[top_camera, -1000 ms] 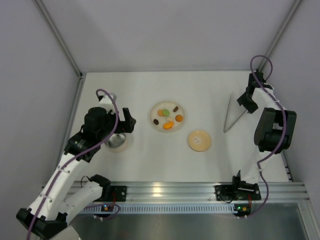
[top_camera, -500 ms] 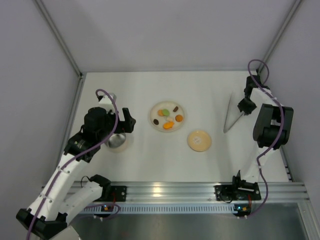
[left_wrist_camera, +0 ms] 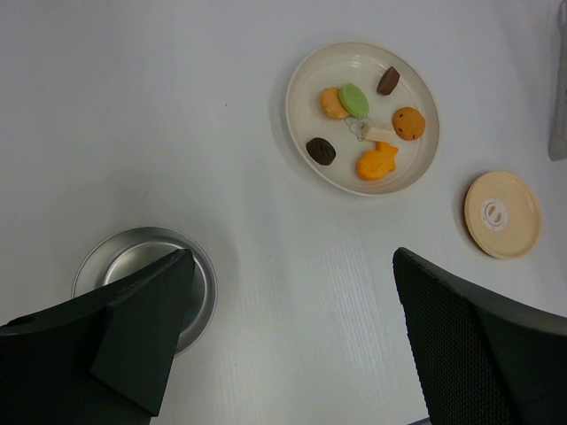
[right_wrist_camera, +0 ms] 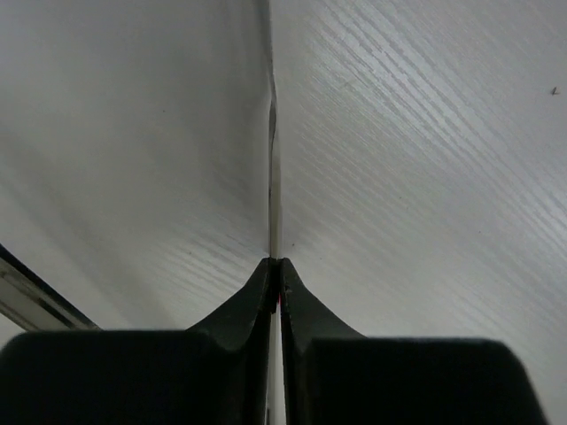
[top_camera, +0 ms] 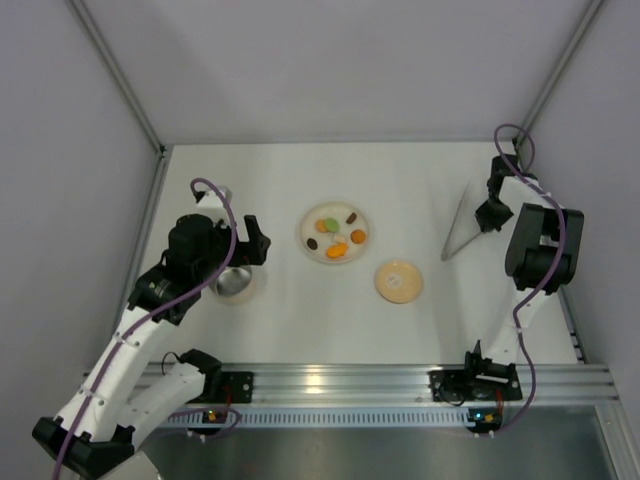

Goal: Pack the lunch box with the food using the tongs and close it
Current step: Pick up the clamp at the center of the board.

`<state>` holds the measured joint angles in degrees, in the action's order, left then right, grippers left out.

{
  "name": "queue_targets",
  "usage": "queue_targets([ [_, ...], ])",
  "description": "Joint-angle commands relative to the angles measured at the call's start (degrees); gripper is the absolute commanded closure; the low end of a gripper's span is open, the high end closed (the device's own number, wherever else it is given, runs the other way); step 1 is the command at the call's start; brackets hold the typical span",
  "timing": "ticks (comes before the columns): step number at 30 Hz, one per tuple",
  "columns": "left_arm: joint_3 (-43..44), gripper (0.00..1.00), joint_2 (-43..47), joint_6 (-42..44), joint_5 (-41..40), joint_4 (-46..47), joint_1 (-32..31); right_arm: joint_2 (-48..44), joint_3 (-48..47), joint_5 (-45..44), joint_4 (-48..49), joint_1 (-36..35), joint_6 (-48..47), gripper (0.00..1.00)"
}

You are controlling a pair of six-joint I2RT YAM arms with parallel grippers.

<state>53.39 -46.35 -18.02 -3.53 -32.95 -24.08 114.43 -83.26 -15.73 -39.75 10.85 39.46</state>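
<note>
The tongs (top_camera: 457, 226) lie on the table at the right, seen edge-on as a thin metal strip (right_wrist_camera: 274, 177) in the right wrist view. My right gripper (top_camera: 487, 216) (right_wrist_camera: 275, 264) is shut on the tongs, its fingers pinched against the strip. The lunch box (top_camera: 235, 281) (left_wrist_camera: 142, 282), a small steel pot, stands open at the left. My left gripper (top_camera: 246, 246) (left_wrist_camera: 292, 270) hangs open just over and beside it, holding nothing. The food (top_camera: 338, 236) (left_wrist_camera: 365, 124) lies on a cream plate (top_camera: 306, 226) (left_wrist_camera: 301, 71). The tan lid (top_camera: 398, 280) (left_wrist_camera: 502, 214) rests flat near the plate.
Grey walls close in the table at the left, back and right. The right arm's base and a metal rail (top_camera: 330, 382) run along the near edge.
My right gripper has shut on the tongs, and the tongs have shifted and turned slightly. The left arm has not moved.
</note>
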Motion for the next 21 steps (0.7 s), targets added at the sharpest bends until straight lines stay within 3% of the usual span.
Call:
queue_targets([
  [1, 0.14, 0.01, 0.21, 0.27, -1.04, 2.28, 0.17, -0.61, 0.29, 1.22, 1.24, 1.28, 0.88, 1.00],
  [10, 0.23, 0.01, -1.90, -1.40, 3.60, 3.85, 0.26, -14.40, 6.00, 8.33, 3.97, 0.75, -1.75, 1.00],
  [15, 5.85, 0.01, -8.14, -6.49, 21.08, 5.69, 0.17, -27.31, 11.10, 23.67, 8.97, 0.40, -2.90, 1.00],
  [21, 10.33, 0.01, -13.32, -17.73, 42.94, 15.52, 0.17, -42.52, 17.43, 39.08, 15.13, -5.48, -4.22, 1.00],
])
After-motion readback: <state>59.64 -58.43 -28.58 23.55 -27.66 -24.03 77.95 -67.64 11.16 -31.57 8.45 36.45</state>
